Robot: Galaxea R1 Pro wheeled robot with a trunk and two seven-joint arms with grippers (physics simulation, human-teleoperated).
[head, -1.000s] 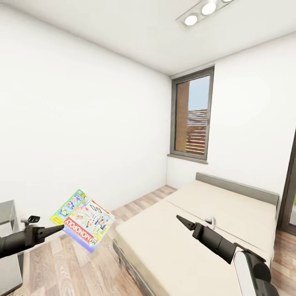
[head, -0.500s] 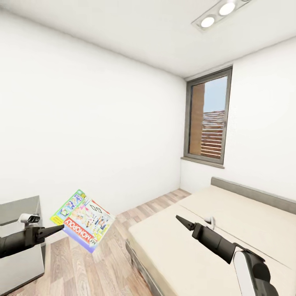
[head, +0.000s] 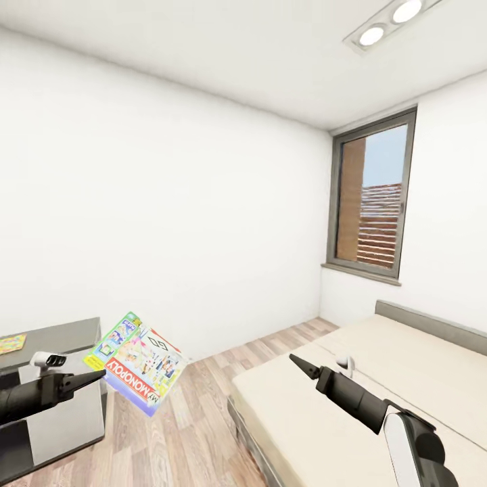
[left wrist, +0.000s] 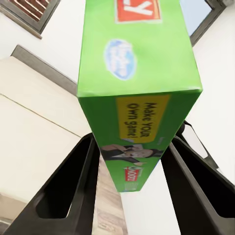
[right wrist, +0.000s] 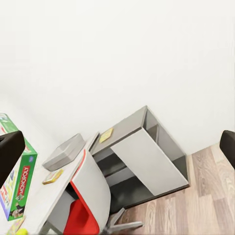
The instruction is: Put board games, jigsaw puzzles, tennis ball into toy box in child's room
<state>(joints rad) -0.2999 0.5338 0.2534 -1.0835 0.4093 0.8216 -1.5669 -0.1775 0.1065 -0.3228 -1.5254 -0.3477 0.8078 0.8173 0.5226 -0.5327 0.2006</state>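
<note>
We count one board game (head: 137, 362) in our grasp: a green-and-white box with a red MONOPOLY band, held tilted in the air over the wooden floor (head: 189, 433), with the bed (head: 352, 399) off to its right. Our left end effector (head: 95, 376) is clamped on it; in the left wrist view the box's green edge (left wrist: 139, 98) sits between the two dark fingers (left wrist: 68, 191), which press its sides. The left arm reaches forward and nearly level from the lower left of the head view.

From the right wrist camera we see the same game (right wrist: 17, 188) at the edge, plus one light grey toy box (right wrist: 63, 152) on the tabletop (right wrist: 39, 193) and three thin yellowish cards (right wrist: 106, 135) (right wrist: 52, 177) lying flat, one by the toy box, one on the grey cabinet beyond and one partly in view at the bottom left; their patterns are too small to read. In the head view one colourful card (head: 11, 343) lies on top of the grey cabinet at far left.

Our right end effector (head: 302, 366) hovers above the beige mattress, its arm angled up and to the left from the lower right corner. The dark finger edges at both sides of the right wrist view sit wide apart, holding nothing
</note>
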